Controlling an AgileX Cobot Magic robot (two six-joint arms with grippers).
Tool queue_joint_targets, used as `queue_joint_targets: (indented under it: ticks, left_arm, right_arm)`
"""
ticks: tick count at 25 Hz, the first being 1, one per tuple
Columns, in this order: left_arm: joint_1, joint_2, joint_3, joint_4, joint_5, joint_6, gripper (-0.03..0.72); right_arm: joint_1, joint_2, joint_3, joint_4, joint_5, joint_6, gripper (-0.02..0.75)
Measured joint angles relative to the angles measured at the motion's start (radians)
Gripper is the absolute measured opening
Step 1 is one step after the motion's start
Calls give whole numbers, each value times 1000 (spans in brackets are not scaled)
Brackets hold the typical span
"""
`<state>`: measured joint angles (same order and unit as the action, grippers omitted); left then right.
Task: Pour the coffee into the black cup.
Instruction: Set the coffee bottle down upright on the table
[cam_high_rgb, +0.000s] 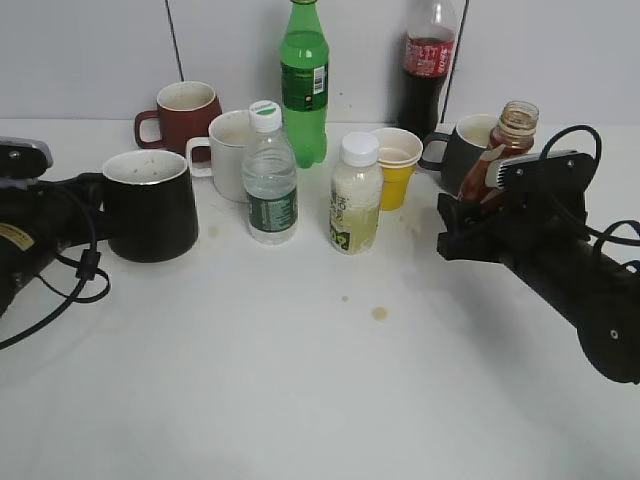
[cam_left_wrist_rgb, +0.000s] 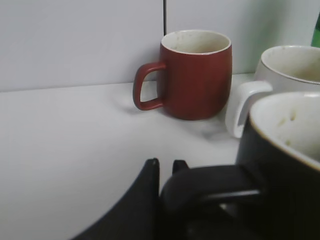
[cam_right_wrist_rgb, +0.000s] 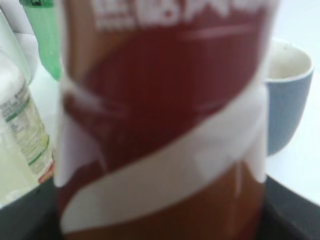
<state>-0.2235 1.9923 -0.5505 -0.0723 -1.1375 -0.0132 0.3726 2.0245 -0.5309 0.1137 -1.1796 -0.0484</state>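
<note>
The black cup (cam_high_rgb: 150, 205) stands on the white table at the left, upright and empty inside; it also shows at the right of the left wrist view (cam_left_wrist_rgb: 285, 165). My left gripper (cam_high_rgb: 88, 187) (cam_left_wrist_rgb: 166, 163) is shut on its handle. The coffee bottle (cam_high_rgb: 512, 130), brown with a red and white label and no cap, is at the right. It fills the right wrist view (cam_right_wrist_rgb: 160, 100). My right gripper (cam_high_rgb: 462, 225) is shut on its lower body, which the gripper hides in the exterior view. Bottle and cup are far apart.
Between them stand a water bottle (cam_high_rgb: 269, 175), a pale drink bottle (cam_high_rgb: 356, 195) and a yellow paper cup (cam_high_rgb: 397, 165). Behind are a red mug (cam_high_rgb: 185, 112), a white mug (cam_high_rgb: 230, 150), a green bottle (cam_high_rgb: 304, 80), a cola bottle (cam_high_rgb: 428, 60) and a grey-blue mug (cam_high_rgb: 465, 150). A small brown stain (cam_high_rgb: 379, 313) marks the table.
</note>
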Motion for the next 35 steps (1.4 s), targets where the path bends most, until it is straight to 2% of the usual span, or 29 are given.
queue_joint_targets:
  ticks: [11, 18, 25, 35]
  left_arm:
    - [0, 168, -154, 3, -6, -1, 47]
    - [0, 174, -156, 7, -14, -1, 48]
    - [0, 174, -135, 13, -42, -11, 151]
    - [2, 137, -45, 7, -66, -17, 195]
  right_arm:
    - [0, 25, -22, 10, -5, -13, 504]
    - [0, 25, -22, 12, -5, -17, 504]
    - [0, 25, -22, 12, -5, -18, 503]
    - [0, 46, -26, 26, 1, -20, 503]
